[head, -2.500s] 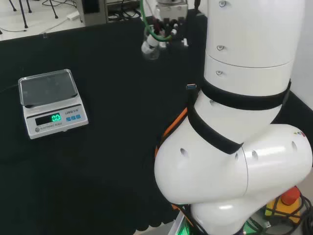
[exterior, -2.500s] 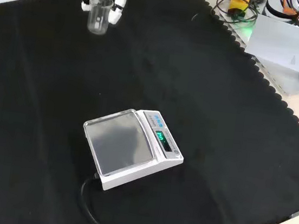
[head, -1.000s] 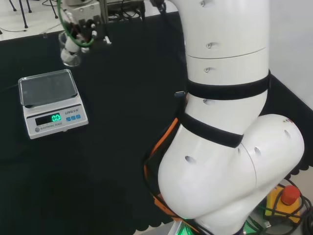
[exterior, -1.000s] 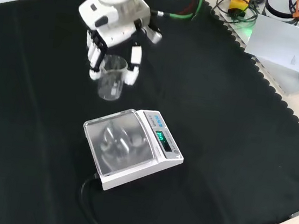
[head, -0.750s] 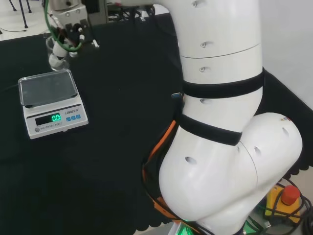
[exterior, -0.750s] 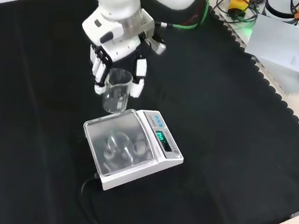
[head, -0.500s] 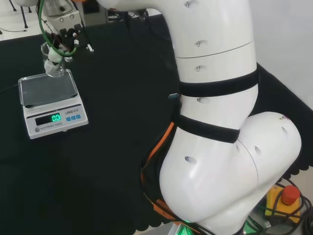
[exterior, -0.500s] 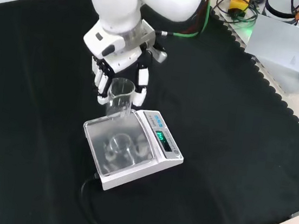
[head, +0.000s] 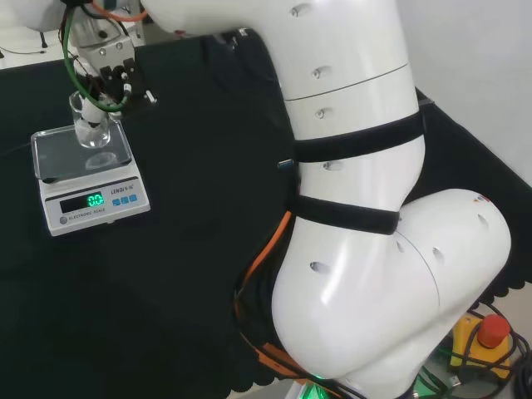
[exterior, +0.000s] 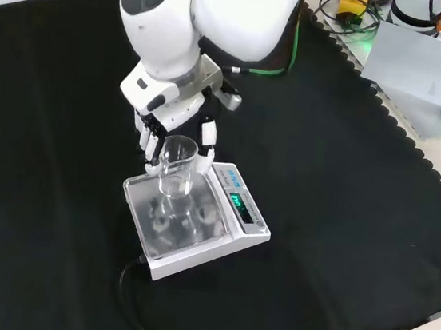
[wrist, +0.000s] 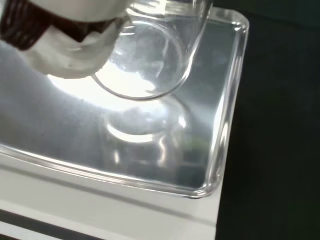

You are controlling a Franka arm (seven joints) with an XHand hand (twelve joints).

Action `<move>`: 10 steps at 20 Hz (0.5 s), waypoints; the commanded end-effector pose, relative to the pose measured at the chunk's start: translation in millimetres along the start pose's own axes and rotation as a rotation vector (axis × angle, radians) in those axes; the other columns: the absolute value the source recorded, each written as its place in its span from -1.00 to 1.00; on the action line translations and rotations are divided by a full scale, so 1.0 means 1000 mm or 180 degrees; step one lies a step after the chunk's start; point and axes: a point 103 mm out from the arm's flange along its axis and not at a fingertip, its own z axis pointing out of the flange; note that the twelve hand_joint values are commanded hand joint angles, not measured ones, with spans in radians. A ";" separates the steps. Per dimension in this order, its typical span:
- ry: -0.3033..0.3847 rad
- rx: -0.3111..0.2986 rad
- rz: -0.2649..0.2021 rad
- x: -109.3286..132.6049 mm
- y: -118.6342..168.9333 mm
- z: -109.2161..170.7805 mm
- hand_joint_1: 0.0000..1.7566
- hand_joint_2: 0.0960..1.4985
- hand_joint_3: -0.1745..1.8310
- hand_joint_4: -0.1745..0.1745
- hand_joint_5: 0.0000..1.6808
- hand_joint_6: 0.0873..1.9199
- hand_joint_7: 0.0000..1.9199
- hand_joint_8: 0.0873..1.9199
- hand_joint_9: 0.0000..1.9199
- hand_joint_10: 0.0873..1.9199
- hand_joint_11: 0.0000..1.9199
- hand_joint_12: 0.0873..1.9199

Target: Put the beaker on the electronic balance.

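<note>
Currently the hand (exterior: pixel 179 120) is gripping the beaker (exterior: pixel 177 168) just above the balance (exterior: pixel 232 231) pan, inside its raised edges.

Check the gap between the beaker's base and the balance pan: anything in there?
Nothing. In the wrist view the beaker, held in the hand, hangs above the balance pan, with just its reflection on the bare metal below.
</note>
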 end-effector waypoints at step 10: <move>-0.0028 0.0169 -0.0113 0.014 0.010 0.016 0.24 -0.27 -0.29 0.73 0.34 -0.37 0.12 -0.06 0.40 -0.64 0.18 0.00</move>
